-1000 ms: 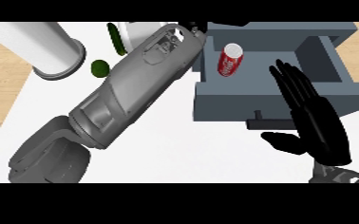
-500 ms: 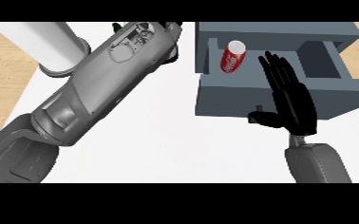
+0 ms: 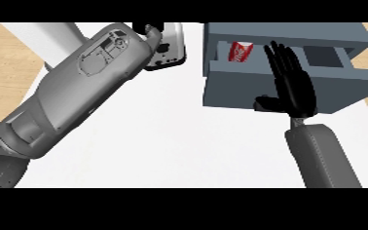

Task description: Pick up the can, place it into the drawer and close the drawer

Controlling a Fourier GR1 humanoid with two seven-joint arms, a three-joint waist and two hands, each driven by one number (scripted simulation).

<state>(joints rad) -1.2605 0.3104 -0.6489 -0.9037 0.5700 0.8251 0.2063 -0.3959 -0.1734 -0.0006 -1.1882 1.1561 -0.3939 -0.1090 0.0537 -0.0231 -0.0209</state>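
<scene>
A red can (image 3: pixel 241 51) lies inside the open grey drawer (image 3: pixel 273 97), near its left wall. My right hand (image 3: pixel 293 85) is open, fingers straight and pointing away from me, in front of the drawer's front panel and partly over it. The left forearm (image 3: pixel 86 83) stretches across the left of the view toward the top. Only a bit of my left hand (image 3: pixel 147 29) shows beyond the wrist at the top edge, and its fingers are hidden.
A white cylinder (image 3: pixel 54 41) stands at the upper left behind the left forearm. The white counter (image 3: pixel 179 141) spreads below the drawer, with a wooden strip (image 3: pixel 14 58) at the far left.
The view has shifted, so the drawer and can sit higher and slightly more to the right. My right hand has moved up against the drawer's front. The left forearm has swung further left.
</scene>
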